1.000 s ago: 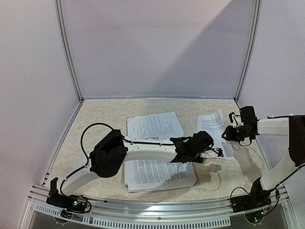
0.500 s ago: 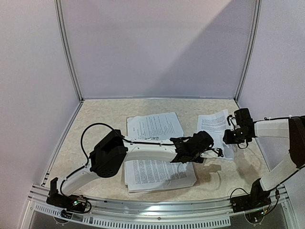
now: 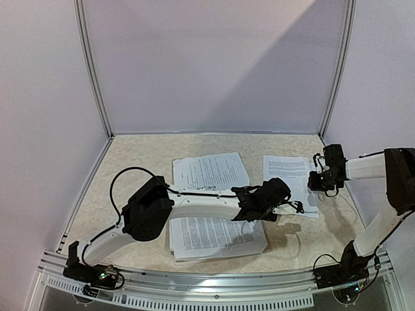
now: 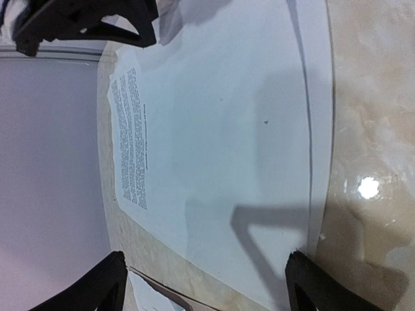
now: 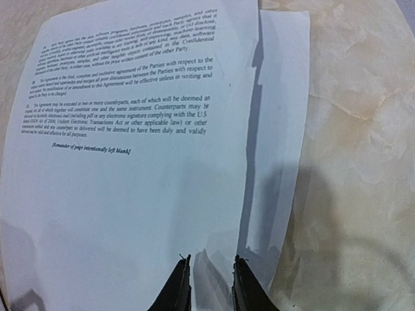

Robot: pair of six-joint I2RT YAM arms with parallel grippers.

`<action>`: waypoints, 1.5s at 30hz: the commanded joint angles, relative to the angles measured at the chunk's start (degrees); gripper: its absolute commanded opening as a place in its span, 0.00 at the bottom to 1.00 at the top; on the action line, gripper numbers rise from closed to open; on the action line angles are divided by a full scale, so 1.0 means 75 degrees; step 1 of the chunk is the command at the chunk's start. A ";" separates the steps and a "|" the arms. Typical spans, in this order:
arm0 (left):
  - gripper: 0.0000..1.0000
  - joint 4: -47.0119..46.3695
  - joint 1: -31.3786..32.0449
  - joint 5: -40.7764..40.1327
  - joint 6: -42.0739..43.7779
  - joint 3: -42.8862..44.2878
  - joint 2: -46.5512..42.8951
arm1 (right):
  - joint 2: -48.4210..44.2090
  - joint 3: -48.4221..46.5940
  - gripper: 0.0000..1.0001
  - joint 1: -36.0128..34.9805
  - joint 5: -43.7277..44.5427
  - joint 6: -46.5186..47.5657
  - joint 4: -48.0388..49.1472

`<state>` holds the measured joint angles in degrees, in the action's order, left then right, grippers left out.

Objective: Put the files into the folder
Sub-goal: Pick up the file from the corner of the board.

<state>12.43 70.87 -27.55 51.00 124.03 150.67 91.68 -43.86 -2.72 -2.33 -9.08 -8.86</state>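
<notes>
Now right end effector [image 5: 211, 264] narrowly parted at files [image 5: 130, 181] edge.

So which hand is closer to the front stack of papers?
Left. The left hand hovers just past the right edge of the stack; the right hand is at separate sheets farther right.

Just ahead of the right claw [image 5: 211, 262] lies a printed sheet [image 5: 130, 162]. It rests on a second sheet [image 5: 282, 97] that sticks out to that claw's right. The left claw [image 4: 206, 259] hangs over these same sheets, with the table [image 4: 369, 116] showing beside them. Behind the left claw, under its arm, lies a larger paper stack [image 3: 207, 236].
</notes>
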 commanded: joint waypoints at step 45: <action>0.86 0.0143 0.0125 -0.0041 0.0113 -0.0019 0.0371 | 0.2669 -0.0820 0.40 0.1909 -0.5702 -0.2652 0.2671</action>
<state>12.19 70.87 -27.75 51.18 124.03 150.78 108.97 -47.62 11.38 -43.31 -27.97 11.81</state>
